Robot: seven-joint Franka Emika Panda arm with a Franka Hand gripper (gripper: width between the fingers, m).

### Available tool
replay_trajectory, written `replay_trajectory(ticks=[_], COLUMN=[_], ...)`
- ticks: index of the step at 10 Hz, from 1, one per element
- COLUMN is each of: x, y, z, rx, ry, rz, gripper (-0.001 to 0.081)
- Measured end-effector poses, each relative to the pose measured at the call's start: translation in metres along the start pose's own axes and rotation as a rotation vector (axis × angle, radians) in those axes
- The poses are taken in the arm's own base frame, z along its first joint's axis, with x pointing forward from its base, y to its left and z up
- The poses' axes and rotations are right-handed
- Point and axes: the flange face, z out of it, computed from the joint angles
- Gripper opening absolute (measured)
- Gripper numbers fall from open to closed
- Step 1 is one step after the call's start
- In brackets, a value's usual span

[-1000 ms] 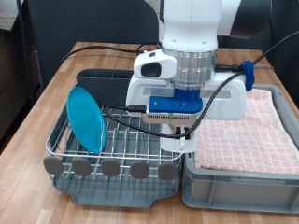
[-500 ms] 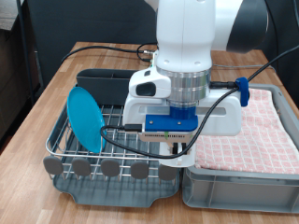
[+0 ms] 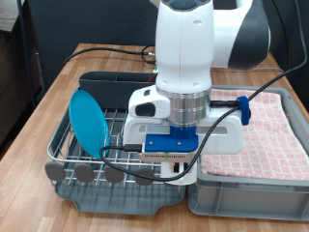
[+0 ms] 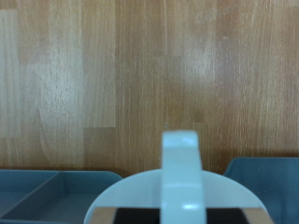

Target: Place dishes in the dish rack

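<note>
The round bright-blue plate [image 3: 89,121] stands on edge in the silver wire dish rack [image 3: 124,145], at the exterior view's left. My gripper [image 3: 175,160] is low by the rack's right front corner, shut on the white mug [image 3: 182,171], which shows just under the hand. In the wrist view the mug's handle and rim [image 4: 181,173] fill the lower middle, with wooden tabletop beyond. The tall grey utensil holder [image 3: 104,83] stands at the rack's back. The wooden spoon is not in view.
A lighter grey bin [image 3: 253,195] with pink checked cloth [image 3: 268,130] sits right beside the rack, on the exterior view's right. Black cables [image 3: 121,118] hang from the hand across the rack. The wooden table [image 3: 43,106] borders the rack on the left.
My gripper has moved down and towards the exterior view's bottom left with the mug, from above the rack's right edge to low by the rack's right front corner.
</note>
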Motion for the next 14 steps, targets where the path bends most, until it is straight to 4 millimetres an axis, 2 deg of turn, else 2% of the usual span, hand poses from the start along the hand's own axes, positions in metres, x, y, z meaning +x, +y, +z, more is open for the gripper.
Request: replay_trajectory(ticks=[4,9,10,11,13,14], x=[0.005,0.012,0.012,0.013,0.016,0.017], y=[0.001,0.001,-0.001,-0.003,-0.007,-0.009], z=[0.019,0.031,0.031,0.030,0.024,0.019], rx=[-0.013,-0.024,-0.036,-0.040,-0.045,-0.053], ry=[0.000,-0.035,-0.077,-0.119,-0.185,-0.205], rz=[0.000,-0.006,-0.003,-0.008,-0.023,-0.026], gripper=[0.0071,0.0078,0.0259,0.0259,0.0593,0.0593])
